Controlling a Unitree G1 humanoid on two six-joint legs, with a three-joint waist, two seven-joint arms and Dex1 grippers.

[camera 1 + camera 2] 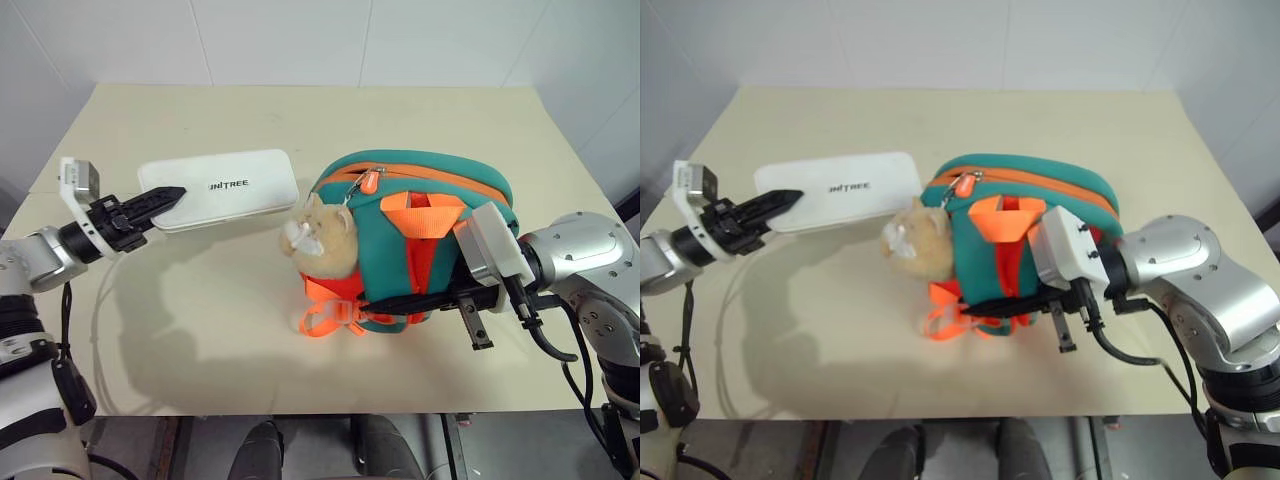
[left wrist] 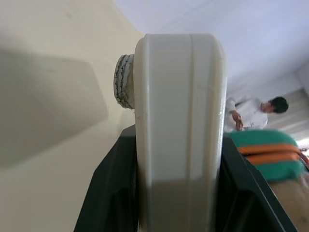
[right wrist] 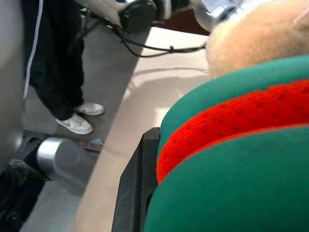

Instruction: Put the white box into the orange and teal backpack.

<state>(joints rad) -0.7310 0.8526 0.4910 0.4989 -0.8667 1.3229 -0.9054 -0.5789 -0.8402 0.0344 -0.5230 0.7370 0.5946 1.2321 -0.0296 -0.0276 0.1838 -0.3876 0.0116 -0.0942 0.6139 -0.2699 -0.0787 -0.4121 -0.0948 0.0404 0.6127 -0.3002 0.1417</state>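
Holding the box clamped in our left gripper, right gripper pinching the backpack; its zipper looks closed, risking a jam.

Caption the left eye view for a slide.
Left gripper holds the white box above the table; right gripper clamps the orange and teal backpack.

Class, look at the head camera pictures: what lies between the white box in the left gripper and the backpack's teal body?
The tan plush toy on the backpack sits between it and the white box, seen in both eye views.

Backpack, plush toy, claw finger
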